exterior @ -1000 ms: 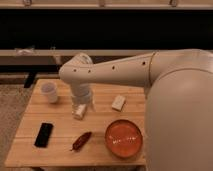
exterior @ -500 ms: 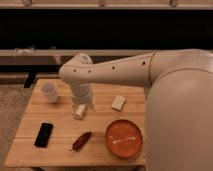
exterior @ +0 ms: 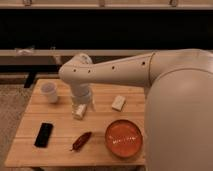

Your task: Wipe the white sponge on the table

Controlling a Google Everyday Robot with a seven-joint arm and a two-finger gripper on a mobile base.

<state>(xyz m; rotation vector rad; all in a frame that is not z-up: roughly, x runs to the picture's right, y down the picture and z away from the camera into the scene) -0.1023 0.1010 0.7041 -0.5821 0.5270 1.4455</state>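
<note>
The white sponge (exterior: 118, 103) is a small off-white block lying on the light wooden table (exterior: 60, 120), right of centre towards the back. My arm reaches in from the right and bends down over the table's left-middle. The gripper (exterior: 82, 101) hangs at its lower end, to the left of the sponge and apart from it. Right below the gripper lies a small white object (exterior: 80, 111), which looks like the bottle. I cannot tell whether the gripper touches it.
A white cup (exterior: 49, 92) stands at the back left. A black phone (exterior: 43, 134) lies at the front left and a reddish-brown item (exterior: 81, 141) at the front middle. An orange plate (exterior: 123, 138) sits front right, beside my large white body (exterior: 180, 125).
</note>
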